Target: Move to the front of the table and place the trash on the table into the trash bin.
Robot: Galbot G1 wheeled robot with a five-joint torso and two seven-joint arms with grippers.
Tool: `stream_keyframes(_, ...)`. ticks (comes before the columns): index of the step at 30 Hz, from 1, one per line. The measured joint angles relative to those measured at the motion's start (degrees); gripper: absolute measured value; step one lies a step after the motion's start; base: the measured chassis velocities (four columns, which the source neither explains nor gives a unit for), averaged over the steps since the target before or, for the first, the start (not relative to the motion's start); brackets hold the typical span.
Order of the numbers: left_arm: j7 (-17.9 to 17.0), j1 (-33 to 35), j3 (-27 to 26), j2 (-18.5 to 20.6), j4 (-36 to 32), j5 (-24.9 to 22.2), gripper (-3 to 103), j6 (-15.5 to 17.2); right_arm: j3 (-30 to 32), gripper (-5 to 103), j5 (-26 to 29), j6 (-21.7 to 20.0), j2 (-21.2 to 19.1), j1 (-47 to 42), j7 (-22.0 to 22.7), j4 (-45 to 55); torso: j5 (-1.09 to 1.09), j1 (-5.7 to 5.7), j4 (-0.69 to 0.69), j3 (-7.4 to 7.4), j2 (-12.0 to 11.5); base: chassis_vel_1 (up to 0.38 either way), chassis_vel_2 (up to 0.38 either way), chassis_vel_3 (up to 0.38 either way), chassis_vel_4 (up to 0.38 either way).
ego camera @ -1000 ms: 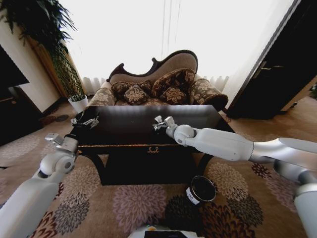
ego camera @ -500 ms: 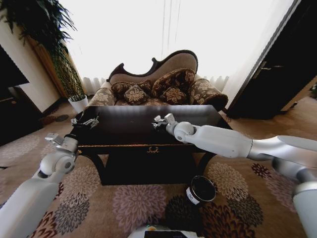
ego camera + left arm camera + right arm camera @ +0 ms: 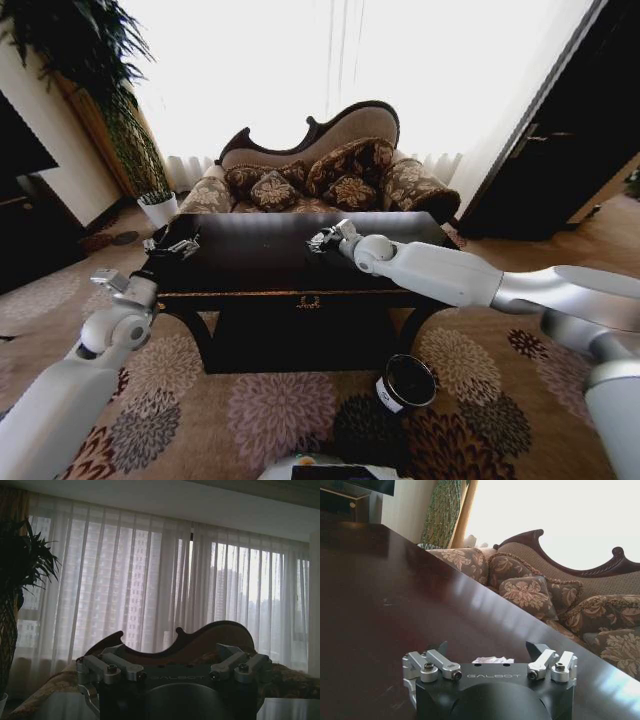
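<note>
The dark glossy table stands right in front of me. My right gripper reaches over its middle, low above the top. In the right wrist view the right gripper is open, and a small crumpled white paper scrap, a piece of the trash, lies on the table between its fingers. My left gripper hangs open at the table's left end, holding nothing. On the carpet by the table's front right leg sits the black trash bin, tilted, with a white label on its side.
A patterned sofa with cushions stands close behind the table, under bright curtained windows. A white plant pot sits at the back left, and dark furniture rises at the right. Flowered carpet lies open around the bin.
My right gripper has moved a little farther across the table top, away from the front edge. The left arm, the bin and the camera have stayed put.
</note>
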Motion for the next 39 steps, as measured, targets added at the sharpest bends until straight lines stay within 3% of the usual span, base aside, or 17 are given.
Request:
stream_keyframes(4,0.0,0.0,0.0,0.0,0.0,0.0,100,0.0,0.0,99,-1.2,0.4,0.1,-0.6,-0.8,-0.7,0.00,0.00,0.00,0.00,0.0,0.000,0.000,0.000,0.000)
stream_keyframes(26,0.0,0.0,0.0,0.0,0.0,0.0,100,0.0,-1.7,101,-4.4,1.8,2.7,-1.2,-3.4,-7.3,0.00,0.00,0.00,0.00,0.0,0.000,0.000,0.000,0.000)
stream_keyframes(27,0.0,0.0,0.0,0.0,0.0,0.0,100,0.0,-1.7,96,-4.4,1.8,2.7,-1.2,-3.4,-7.4,0.00,0.00,0.00,0.00,0.0,0.000,0.000,0.000,0.000)
stream_keyframes(29,0.0,0.0,0.0,0.0,0.0,0.0,100,0.0,-1.7,96,-4.4,1.9,2.7,-1.3,-3.4,-7.4,0.00,0.00,0.00,0.00,0.0,0.000,0.000,0.000,0.000)
stream_keyframes(33,0.0,0.0,0.0,0.0,0.0,0.0,100,0.0,-1.7,74,-4.4,1.9,2.2,-1.7,-3.3,-6.6,0.00,0.00,-0.01,0.00,0.0,0.000,0.000,0.000,0.000)
stream_keyframes(35,0.0,0.0,0.0,0.0,0.0,0.0,100,0.0,-1.6,74,-4.4,1.9,2.1,-2.0,-3.1,-6.1,0.00,0.00,-0.01,0.00,0.0,0.000,0.000,0.000,0.000)
stream_keyframes(39,0.0,0.0,0.0,0.0,0.0,0.0,100,0.0,-2.1,52,-4.0,1.9,1.6,-2.1,-2.8,-4.6,0.00,-0.01,0.00,-0.01,0.0,0.000,0.000,0.000,0.000)
